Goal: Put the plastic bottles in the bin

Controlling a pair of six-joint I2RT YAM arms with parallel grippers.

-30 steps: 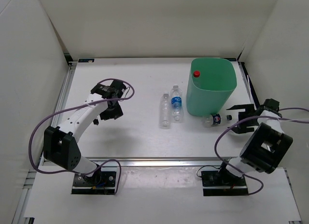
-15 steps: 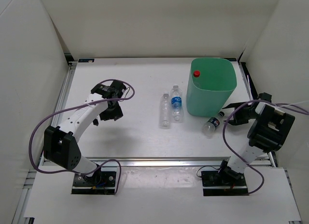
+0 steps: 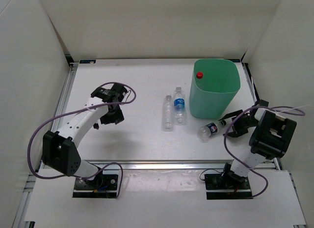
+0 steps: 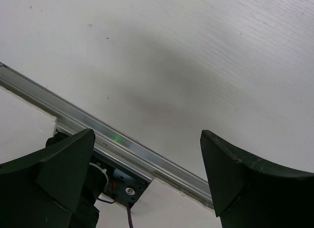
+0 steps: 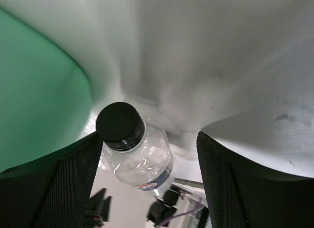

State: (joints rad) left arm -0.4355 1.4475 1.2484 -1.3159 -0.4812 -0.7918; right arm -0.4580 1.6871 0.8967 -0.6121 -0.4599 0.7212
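The right hand (image 5: 149, 136) is spread either side of the black cap of the small clear dark-blue-labelled plastic bottle (image 3: 210, 129), not pinching it. This bottle lies on the white tabletop (image 3: 137, 80) just beside the tall mint-green plastic bin (image 3: 218, 98). A red-capped bottle (image 3: 199, 75) sits inside the bin. The left hand (image 4: 147, 135) hangs spread wide.

Between the right fingers (image 5: 235, 188), the dark-capped bottle (image 5: 135, 149) shows only cap and shoulder, its label a sliver (unreadable). Left of them, the bin (image 5: 39, 90) is a green blur, cut by the edge.
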